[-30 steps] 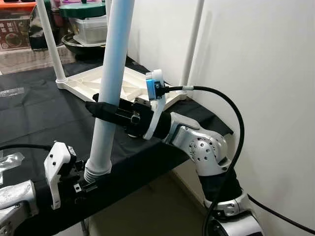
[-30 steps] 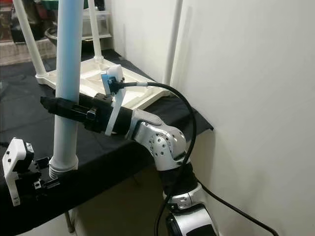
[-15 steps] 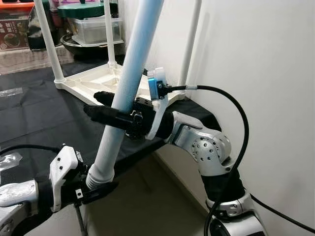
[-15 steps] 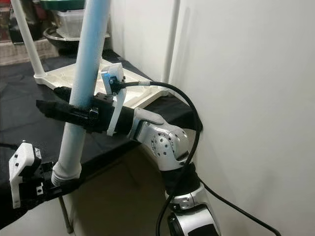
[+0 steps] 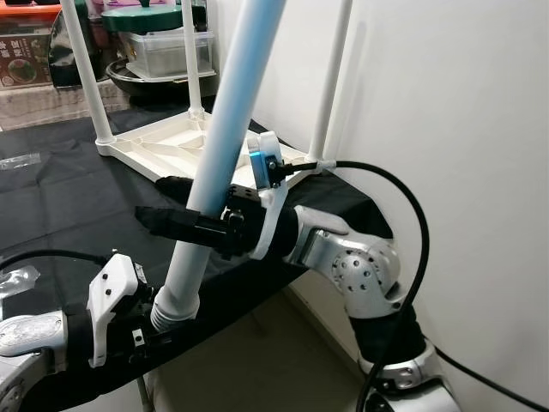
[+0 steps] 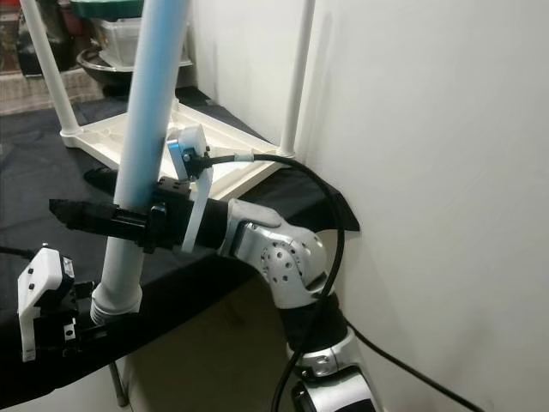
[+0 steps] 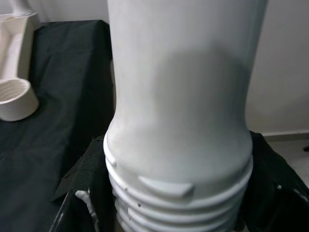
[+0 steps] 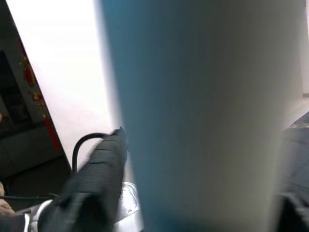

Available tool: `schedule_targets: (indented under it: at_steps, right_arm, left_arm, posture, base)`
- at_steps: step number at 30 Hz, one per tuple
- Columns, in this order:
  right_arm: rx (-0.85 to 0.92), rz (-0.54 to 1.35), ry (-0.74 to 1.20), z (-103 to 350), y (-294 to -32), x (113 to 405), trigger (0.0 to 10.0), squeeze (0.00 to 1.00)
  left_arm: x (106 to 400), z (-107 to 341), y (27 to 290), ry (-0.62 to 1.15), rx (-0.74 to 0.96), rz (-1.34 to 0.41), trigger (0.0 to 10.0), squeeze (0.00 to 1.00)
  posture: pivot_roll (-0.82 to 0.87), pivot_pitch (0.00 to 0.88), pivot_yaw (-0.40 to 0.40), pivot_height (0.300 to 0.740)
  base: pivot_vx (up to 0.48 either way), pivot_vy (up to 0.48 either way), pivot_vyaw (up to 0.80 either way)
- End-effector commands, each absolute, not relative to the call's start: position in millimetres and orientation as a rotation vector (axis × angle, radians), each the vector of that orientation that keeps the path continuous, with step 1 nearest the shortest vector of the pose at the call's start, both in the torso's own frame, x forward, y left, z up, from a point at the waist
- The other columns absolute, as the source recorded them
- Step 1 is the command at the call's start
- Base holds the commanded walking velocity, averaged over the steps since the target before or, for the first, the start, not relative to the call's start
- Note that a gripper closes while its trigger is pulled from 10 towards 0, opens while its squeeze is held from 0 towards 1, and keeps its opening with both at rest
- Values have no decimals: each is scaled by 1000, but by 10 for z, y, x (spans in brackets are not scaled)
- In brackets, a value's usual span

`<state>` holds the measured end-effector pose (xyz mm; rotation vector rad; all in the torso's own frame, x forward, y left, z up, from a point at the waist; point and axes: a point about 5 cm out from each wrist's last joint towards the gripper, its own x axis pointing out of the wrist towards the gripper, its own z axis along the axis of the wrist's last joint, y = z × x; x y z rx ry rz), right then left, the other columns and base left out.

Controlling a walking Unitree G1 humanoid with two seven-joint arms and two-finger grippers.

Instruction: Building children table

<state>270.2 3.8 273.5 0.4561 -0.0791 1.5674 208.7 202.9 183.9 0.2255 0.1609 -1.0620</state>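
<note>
The left gripper (image 5: 159, 330) is closed on the threaded end of the loose leg (image 5: 219, 146), which leans over the front edge of the black-covered surface (image 5: 69, 197). The right gripper (image 5: 171, 223) is open around its middle. The upturned table top (image 5: 184, 146) near the far edge carries three legs; I judge this fourth one remains to screw in.

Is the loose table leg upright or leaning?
Leaning: the table leg slants, threaded end low by the left pincer, top further right.
</note>
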Motion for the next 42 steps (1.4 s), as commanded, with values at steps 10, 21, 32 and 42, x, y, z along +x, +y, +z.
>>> schedule_targets:
  at_steps: [10, 21, 32, 42]
  right_arm:
    - [485, 1573, -113, 2783, 108, 2642, 0, 0]
    - [398, 1330, -136, 2652, -136, 2904, 0, 0]
    - [239, 1047, -108, 2457, -615, 3205, 0, 0]
    - [158, 654, -144, 2431, -813, 3469, 10000, 0]
  left_arm:
    - [2081, 1829, 1974, 160, 258, -1116, 10000, 0]
    - [2353, 2084, 2293, -51, 252, -693, 10000, 1000]
    - [2084, 2039, 2449, -83, 133, -476, 10000, 788]
    - [2198, 1969, 2699, -128, 99, 20, 10000, 0]
  posture:
    - [-26, 0, -68, 740]
    - [-24, 0, -66, 740]
    - [-6, 0, -83, 740]
    - [-1, 0, -77, 740]
  base:
    - [0, 0, 0]
    - [0, 0, 0]
    - [0, 0, 0]
    - [0, 0, 0]
